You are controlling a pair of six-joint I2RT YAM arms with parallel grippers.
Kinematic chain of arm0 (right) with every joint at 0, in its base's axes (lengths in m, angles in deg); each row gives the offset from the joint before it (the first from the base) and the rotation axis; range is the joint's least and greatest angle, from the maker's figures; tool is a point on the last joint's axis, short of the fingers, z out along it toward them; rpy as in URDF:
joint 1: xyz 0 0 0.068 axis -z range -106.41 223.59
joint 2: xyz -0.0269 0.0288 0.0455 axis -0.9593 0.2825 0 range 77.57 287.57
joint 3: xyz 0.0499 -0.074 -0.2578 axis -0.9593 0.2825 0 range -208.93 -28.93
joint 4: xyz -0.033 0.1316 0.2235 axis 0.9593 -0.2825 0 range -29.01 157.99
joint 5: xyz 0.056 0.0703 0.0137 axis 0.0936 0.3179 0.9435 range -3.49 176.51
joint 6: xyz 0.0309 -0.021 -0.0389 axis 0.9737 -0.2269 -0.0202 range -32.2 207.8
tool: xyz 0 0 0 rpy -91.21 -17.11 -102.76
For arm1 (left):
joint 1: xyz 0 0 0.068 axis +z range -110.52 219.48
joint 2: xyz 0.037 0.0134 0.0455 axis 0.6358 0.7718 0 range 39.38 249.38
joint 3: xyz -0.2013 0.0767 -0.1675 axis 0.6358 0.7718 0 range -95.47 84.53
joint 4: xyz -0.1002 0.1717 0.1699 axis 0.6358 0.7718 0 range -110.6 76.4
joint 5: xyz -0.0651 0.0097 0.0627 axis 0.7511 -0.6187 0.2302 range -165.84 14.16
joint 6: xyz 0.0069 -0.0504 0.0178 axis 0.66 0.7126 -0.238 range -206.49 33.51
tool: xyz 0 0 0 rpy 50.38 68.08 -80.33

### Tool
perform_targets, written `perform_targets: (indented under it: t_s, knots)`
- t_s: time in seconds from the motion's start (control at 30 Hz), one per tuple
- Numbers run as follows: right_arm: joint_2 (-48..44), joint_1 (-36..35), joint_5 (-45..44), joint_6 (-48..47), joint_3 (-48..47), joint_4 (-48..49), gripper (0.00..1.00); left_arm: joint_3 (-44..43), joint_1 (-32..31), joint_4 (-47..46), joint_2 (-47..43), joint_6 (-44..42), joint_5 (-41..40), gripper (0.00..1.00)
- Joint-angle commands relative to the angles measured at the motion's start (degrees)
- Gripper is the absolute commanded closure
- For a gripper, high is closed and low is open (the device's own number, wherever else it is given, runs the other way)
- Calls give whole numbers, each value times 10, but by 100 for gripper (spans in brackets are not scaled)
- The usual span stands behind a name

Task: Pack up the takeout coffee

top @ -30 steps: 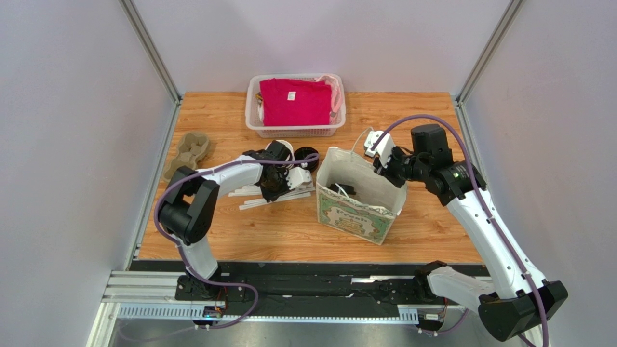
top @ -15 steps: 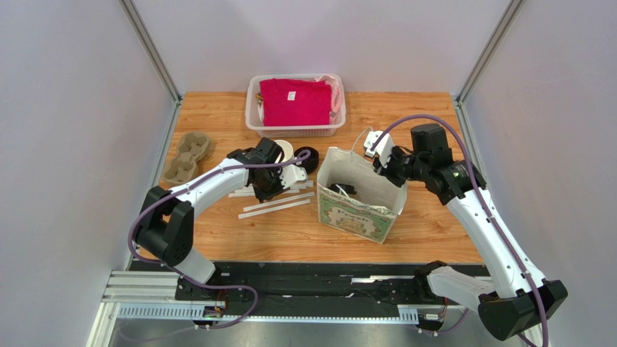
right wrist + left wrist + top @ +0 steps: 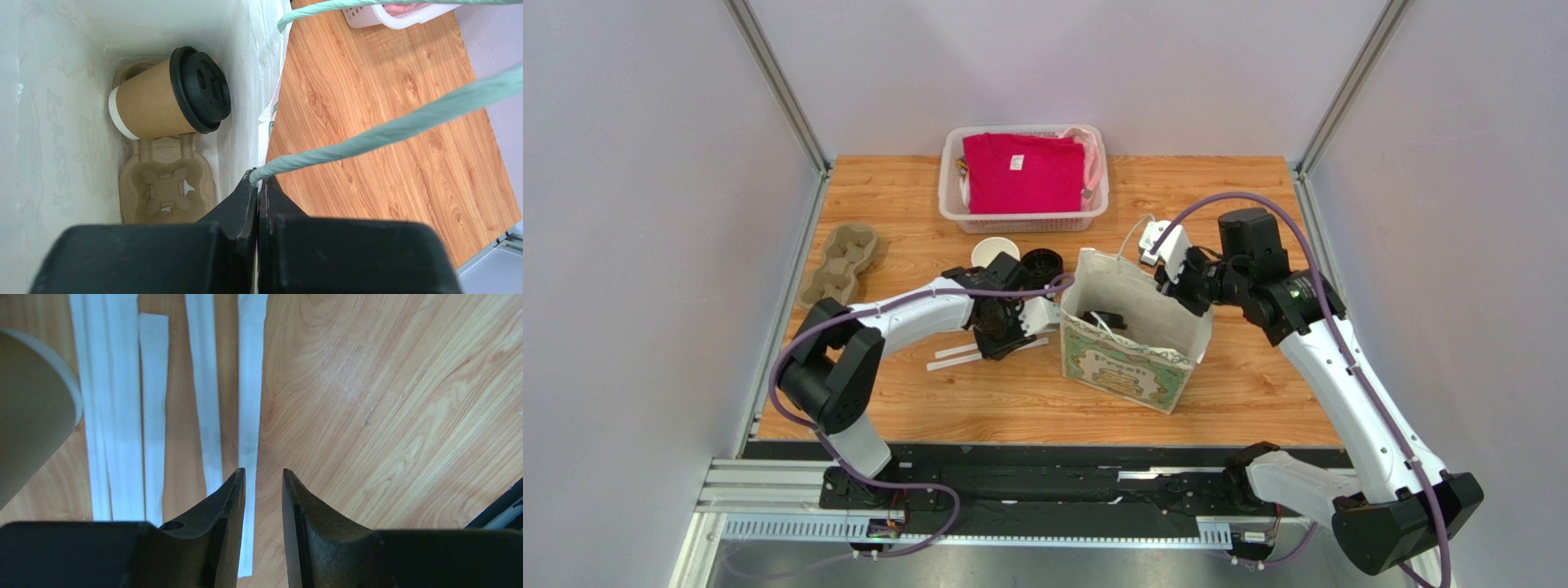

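The takeout coffee (image 3: 166, 98), a tan cup with a black lid, leans in a pulp carrier (image 3: 166, 184) at the bottom of the paper bag (image 3: 1130, 349). My right gripper (image 3: 259, 174) is shut on the bag's teal cord handle (image 3: 393, 128) at the bag's far rim (image 3: 1161, 263). My left gripper (image 3: 264, 471) hovers low over several white paper-wrapped straws (image 3: 248, 404) on the table, left of the bag (image 3: 1011, 328). Its jaws stand a little apart with nothing between them.
A tan paper cup (image 3: 994, 251) and black lids (image 3: 1041, 261) stand behind the straws (image 3: 971, 353). Spare pulp carriers (image 3: 840, 263) lie at the left edge. A white basket (image 3: 952, 202) with red cloth sits at the back.
My left gripper has come nearer and toward the bag, over the straws, and its jaws have parted. The straws have shifted slightly. The right arm has not moved.
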Motion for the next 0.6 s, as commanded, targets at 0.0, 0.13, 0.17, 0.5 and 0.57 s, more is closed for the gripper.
perform_targets:
  t_s: [0.0, 0.13, 0.17, 0.5, 0.57]
  knots:
    - [-11, 2, -3, 1, -24, -6, 100, 11, -7, -52, 22, 27, -23, 62]
    - [-12, 2, -2, 0, -25, -11, 100, 19, -8, -69, 38, 23, -46, 59]
    - [-12, 2, -2, -1, -25, -12, 100, 22, -8, -72, 44, 20, -46, 59]
    - [-15, 2, -3, -9, -29, -16, 100, 69, -22, -69, 20, 25, -44, 100]
    - [-16, 1, -3, -11, -29, -16, 100, 61, -22, -53, -8, 32, -41, 100]
